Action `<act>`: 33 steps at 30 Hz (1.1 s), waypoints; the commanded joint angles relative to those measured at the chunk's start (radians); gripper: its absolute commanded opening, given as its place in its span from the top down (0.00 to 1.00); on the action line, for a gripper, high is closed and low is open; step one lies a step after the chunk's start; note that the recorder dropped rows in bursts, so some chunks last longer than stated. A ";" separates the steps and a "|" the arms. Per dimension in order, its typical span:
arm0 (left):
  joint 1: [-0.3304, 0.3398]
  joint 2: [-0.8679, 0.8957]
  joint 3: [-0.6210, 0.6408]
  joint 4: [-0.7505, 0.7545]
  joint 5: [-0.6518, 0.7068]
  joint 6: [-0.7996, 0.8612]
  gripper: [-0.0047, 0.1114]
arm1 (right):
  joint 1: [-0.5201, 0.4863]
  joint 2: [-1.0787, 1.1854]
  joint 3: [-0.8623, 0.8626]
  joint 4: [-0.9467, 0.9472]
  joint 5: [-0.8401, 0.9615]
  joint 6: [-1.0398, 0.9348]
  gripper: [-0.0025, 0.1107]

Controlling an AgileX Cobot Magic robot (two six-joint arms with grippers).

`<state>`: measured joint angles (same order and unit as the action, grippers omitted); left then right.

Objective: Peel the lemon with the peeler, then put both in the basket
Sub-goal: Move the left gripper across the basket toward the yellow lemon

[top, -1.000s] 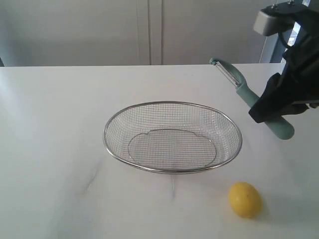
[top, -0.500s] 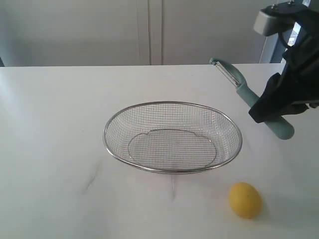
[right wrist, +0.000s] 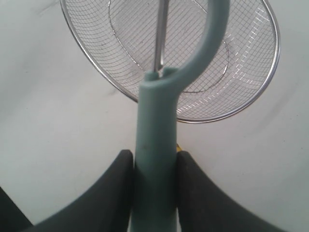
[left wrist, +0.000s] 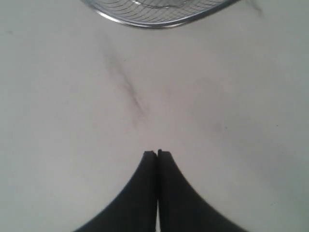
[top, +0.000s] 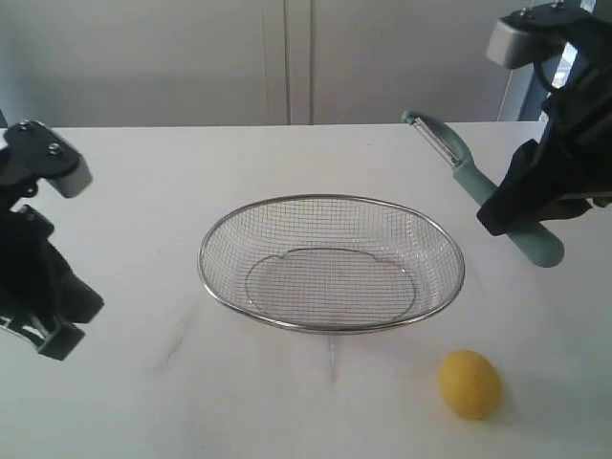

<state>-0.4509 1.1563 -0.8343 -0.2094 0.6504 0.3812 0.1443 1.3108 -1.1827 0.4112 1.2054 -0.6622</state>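
While the left claw [left wrist: 157, 153] hangs over bare bench [top: 124, 182] at the far left with its 2 fingers pressed together, the basket [top: 206, 258] sits mid-bench, well apart from it. Near the basket's front right rim, not touching it, lies the lemon [top: 469, 383]. Farthest right, the right claw [right wrist: 154, 159] clamps the peeler [top: 459, 163] by its handle, head tilted up and leftward

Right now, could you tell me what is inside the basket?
Nothing: the basket shows only bare mesh. The lemon lies outside it on the table. In the right wrist view the peeler hides a strip of mesh.
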 commanded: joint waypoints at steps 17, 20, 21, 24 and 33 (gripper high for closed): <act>-0.442 0.397 -0.340 -0.003 -0.085 -0.067 0.96 | -0.006 -0.004 0.000 0.010 -0.008 -0.005 0.98; -0.518 0.491 -0.494 0.041 -0.039 -0.070 0.96 | -0.006 -0.004 0.000 0.010 -0.008 -0.005 0.98; -0.542 0.523 -0.546 0.048 -0.021 -0.070 0.96 | -0.006 -0.004 0.000 0.010 -0.008 -0.005 0.98; -0.606 0.600 -0.665 0.113 0.062 -0.070 0.96 | -0.006 -0.004 0.000 0.010 -0.008 -0.005 0.98; -0.687 0.665 -0.712 0.135 0.002 0.009 0.96 | -0.006 -0.004 0.000 0.010 -0.008 -0.005 0.98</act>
<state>-1.1207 1.8203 -1.5398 -0.0688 0.6699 0.3431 0.1443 1.3108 -1.1827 0.4112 1.2054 -0.6622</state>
